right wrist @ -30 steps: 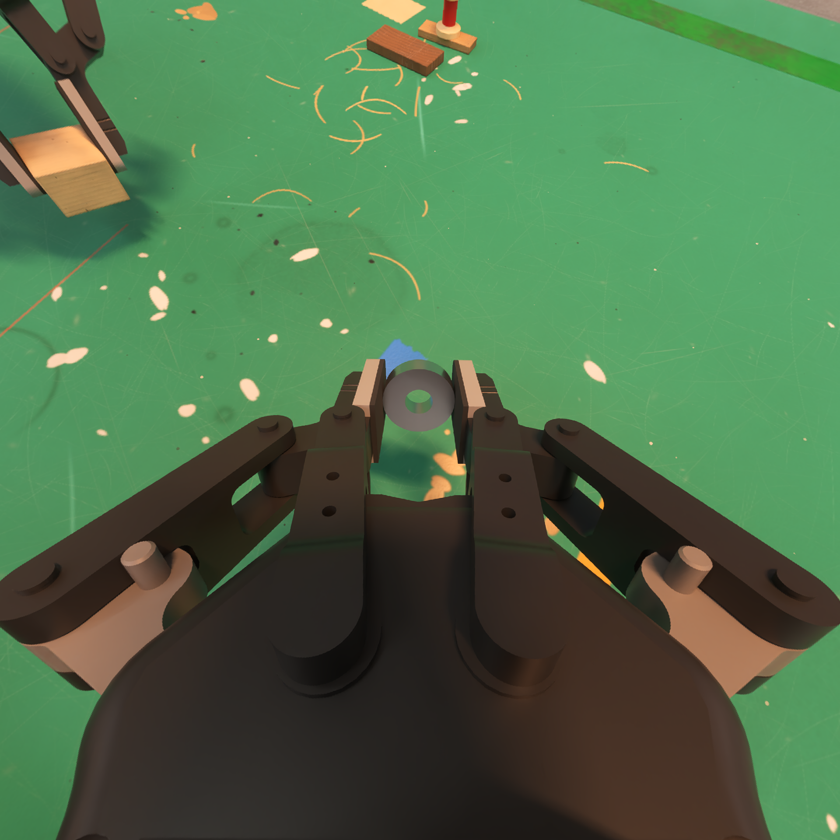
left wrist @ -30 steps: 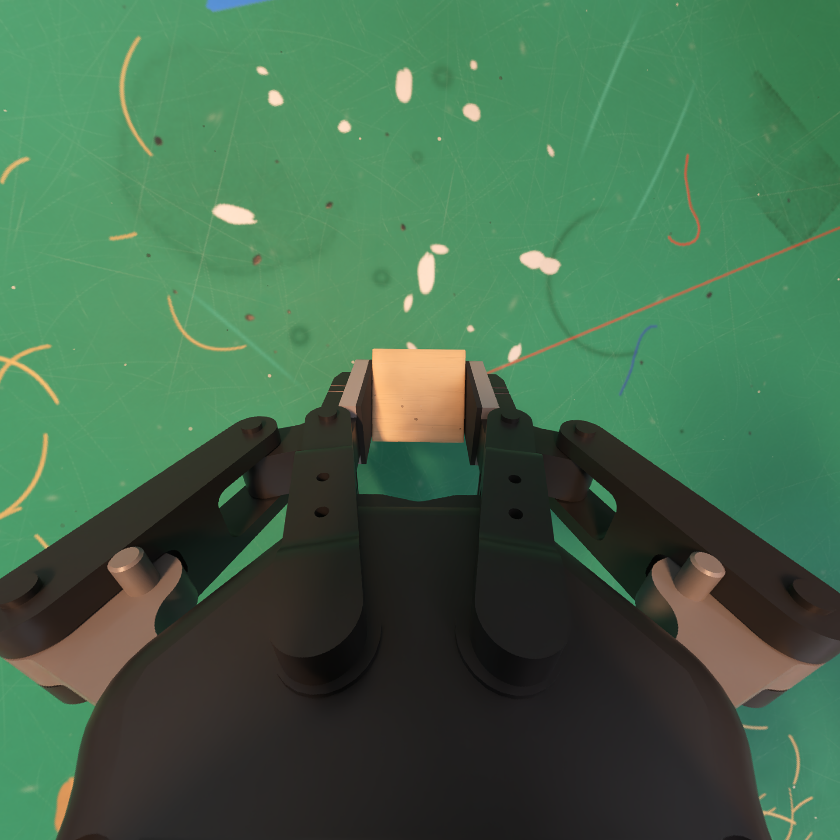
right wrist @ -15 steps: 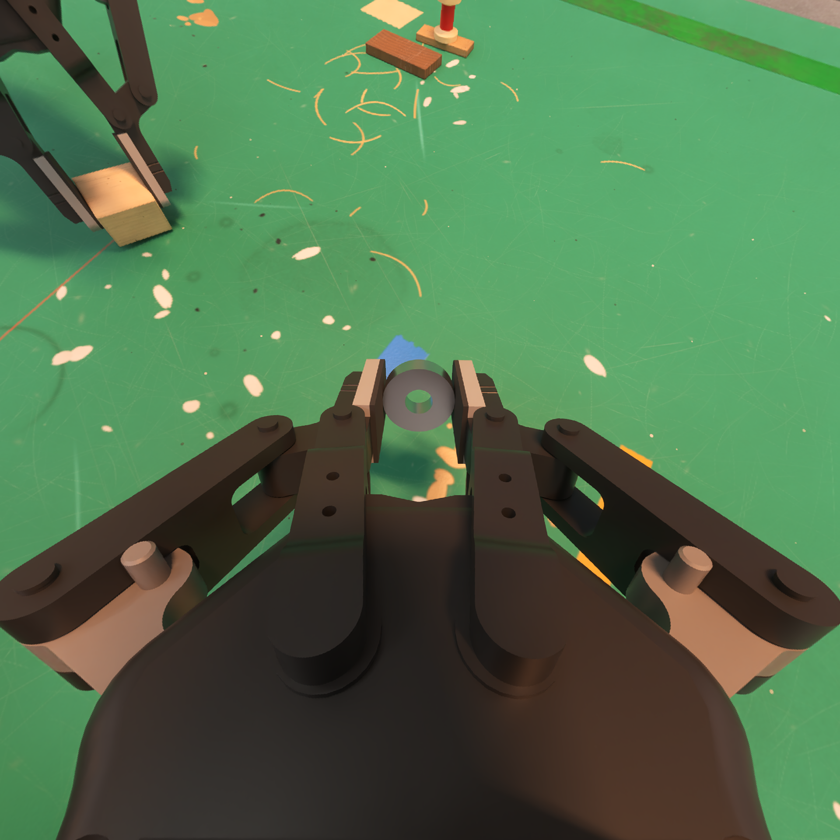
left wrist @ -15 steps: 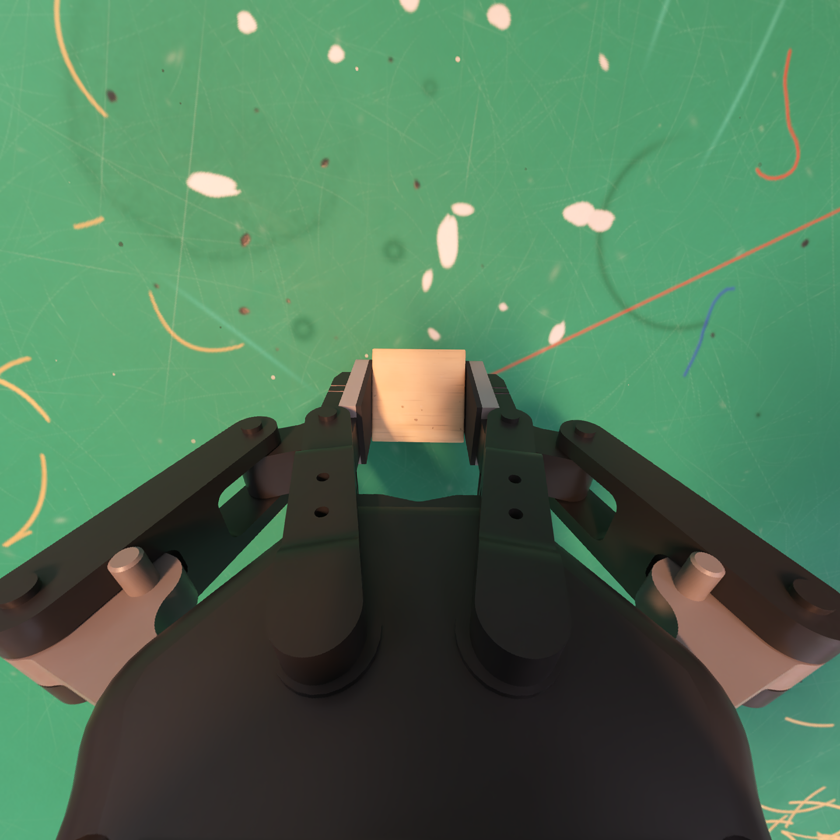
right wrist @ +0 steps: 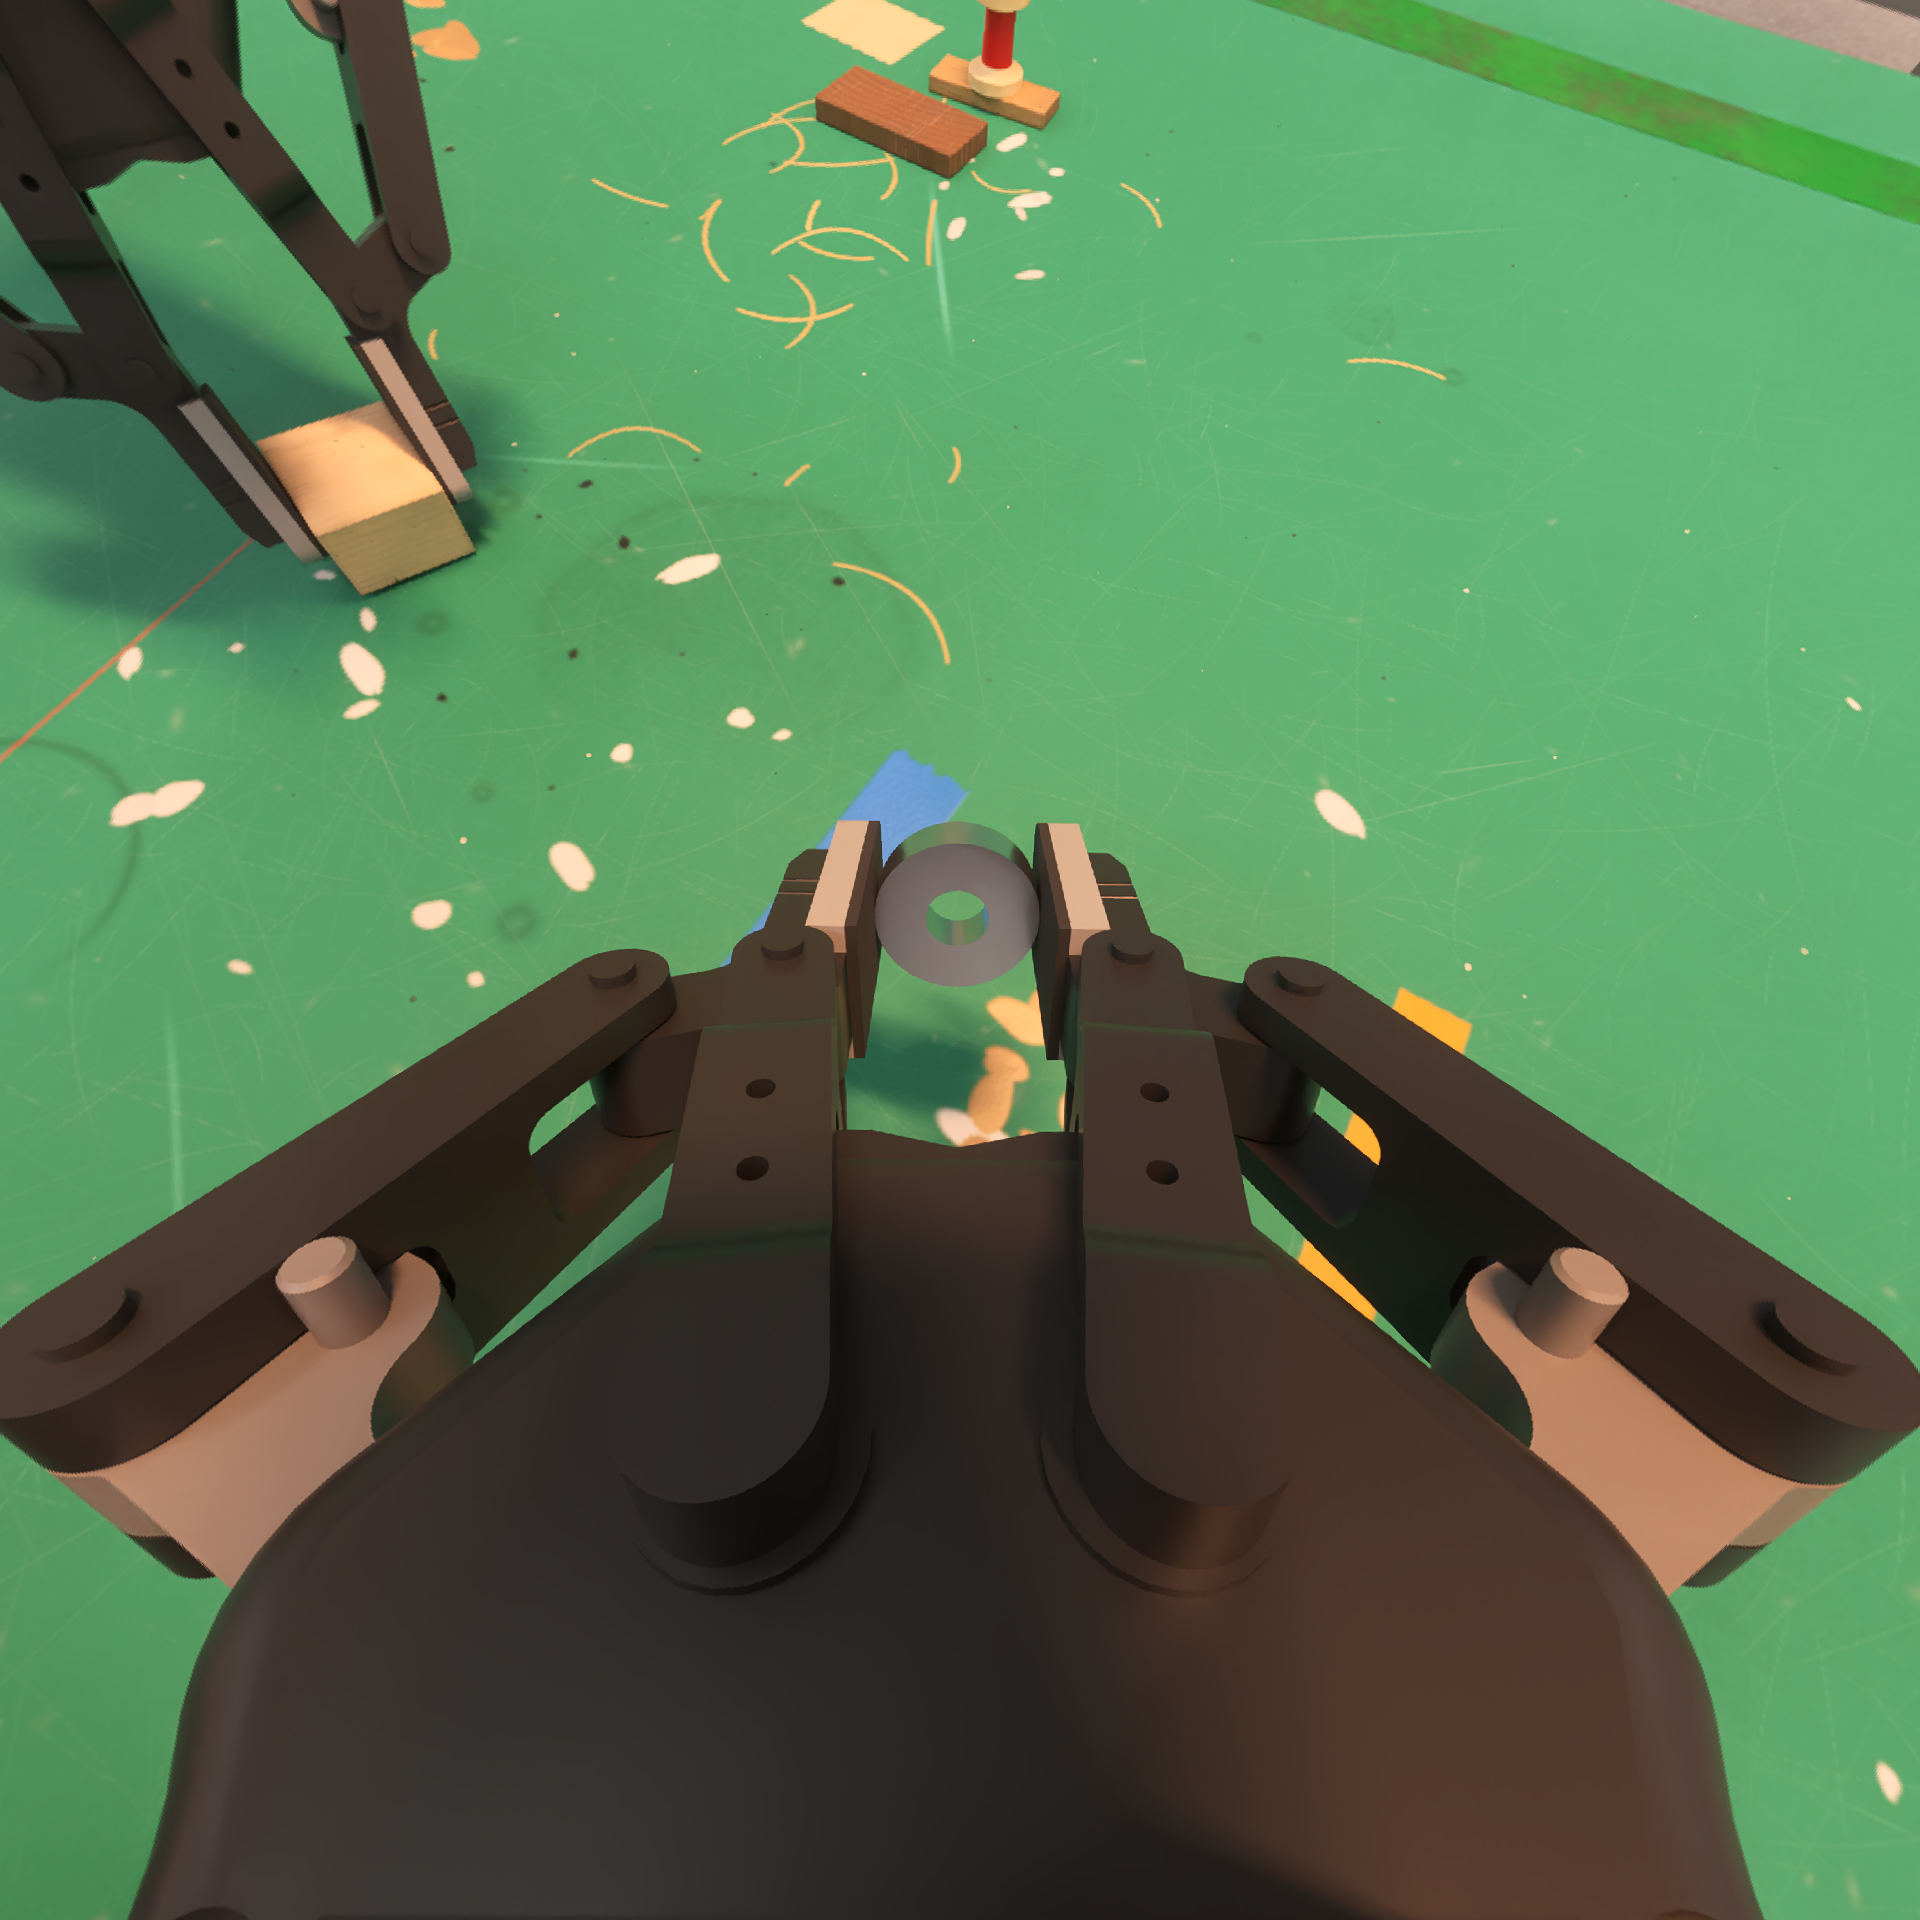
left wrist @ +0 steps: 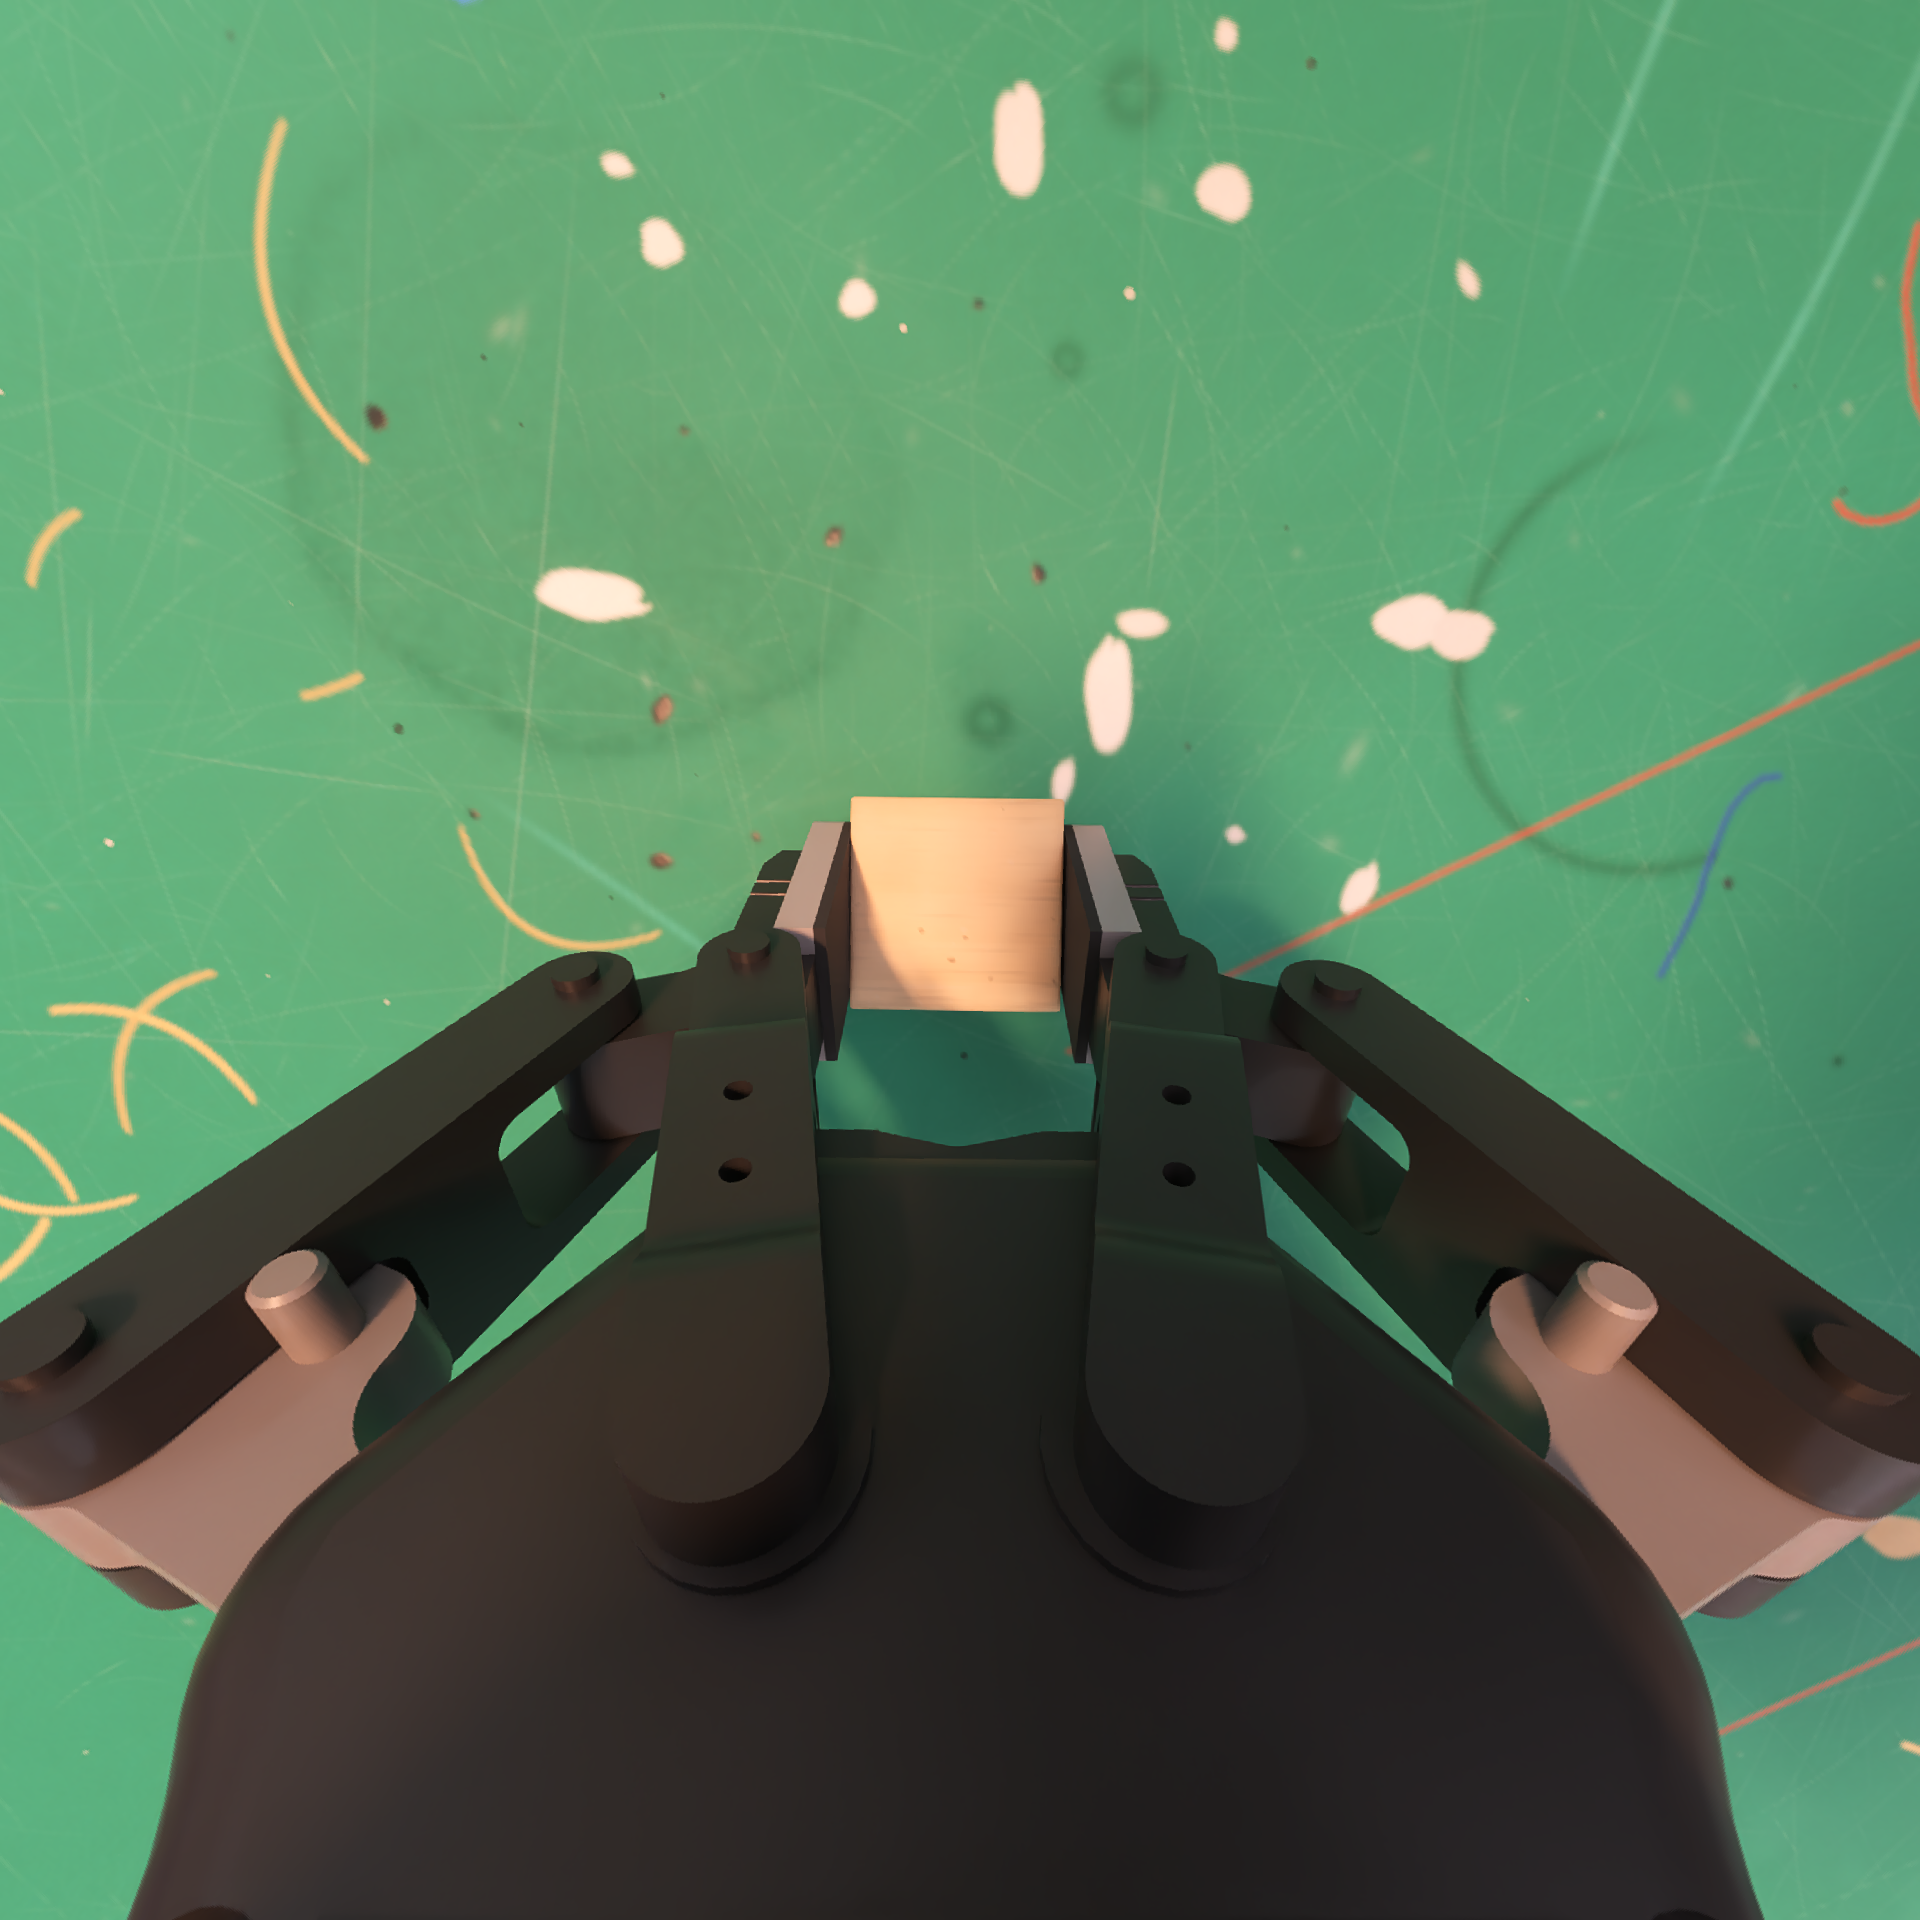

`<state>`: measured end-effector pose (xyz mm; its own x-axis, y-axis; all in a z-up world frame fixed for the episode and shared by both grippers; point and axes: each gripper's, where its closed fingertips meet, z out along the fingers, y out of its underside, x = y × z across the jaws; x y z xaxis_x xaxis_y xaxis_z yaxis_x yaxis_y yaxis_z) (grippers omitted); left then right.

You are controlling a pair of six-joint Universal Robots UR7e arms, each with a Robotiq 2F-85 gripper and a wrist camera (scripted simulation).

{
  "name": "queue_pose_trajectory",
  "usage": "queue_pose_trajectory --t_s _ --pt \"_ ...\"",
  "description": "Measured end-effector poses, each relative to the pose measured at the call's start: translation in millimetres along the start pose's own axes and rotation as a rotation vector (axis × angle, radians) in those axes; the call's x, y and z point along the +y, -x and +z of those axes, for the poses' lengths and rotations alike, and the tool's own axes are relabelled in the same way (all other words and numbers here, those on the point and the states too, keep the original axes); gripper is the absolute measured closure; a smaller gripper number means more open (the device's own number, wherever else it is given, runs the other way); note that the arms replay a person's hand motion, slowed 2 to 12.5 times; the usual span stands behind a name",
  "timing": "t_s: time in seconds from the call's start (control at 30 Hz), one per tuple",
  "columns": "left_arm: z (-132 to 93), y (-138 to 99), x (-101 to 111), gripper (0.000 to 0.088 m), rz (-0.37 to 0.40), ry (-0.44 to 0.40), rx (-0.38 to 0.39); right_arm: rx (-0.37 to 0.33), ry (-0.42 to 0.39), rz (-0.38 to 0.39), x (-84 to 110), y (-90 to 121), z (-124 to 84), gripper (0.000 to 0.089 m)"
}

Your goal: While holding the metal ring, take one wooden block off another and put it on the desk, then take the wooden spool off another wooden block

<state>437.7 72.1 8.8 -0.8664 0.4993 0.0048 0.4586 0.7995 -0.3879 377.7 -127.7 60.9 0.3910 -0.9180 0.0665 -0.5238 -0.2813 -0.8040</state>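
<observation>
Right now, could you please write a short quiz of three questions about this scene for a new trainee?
1. True or false: the right gripper is shut on the metal ring.
2. What does the left gripper hold? A) the red spool B) the pale wooden block C) nothing
3. Fill the gap: far across the green desk, the red spool stands upright on a flat pale block, next to a ______ block lying flat.

Key: 1. true. 2. B, the pale wooden block, low at the desk in the right wrist view. 3. reddish-brown.
</observation>
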Motion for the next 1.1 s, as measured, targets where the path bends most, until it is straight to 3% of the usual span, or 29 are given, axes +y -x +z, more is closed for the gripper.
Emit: queue_pose_trajectory --t_s 0.5,1.1 --pt "6 22 -17 0.0544 -0.004 0.011 -0.012 0.018 -0.005 0.015 3.4 -6 -8 0.0634" --pt "-4 13 -13 0.0544 0.02 -0.007 0.037 0.026 -0.023 0.026 3.2 -11 -13 0.0634"
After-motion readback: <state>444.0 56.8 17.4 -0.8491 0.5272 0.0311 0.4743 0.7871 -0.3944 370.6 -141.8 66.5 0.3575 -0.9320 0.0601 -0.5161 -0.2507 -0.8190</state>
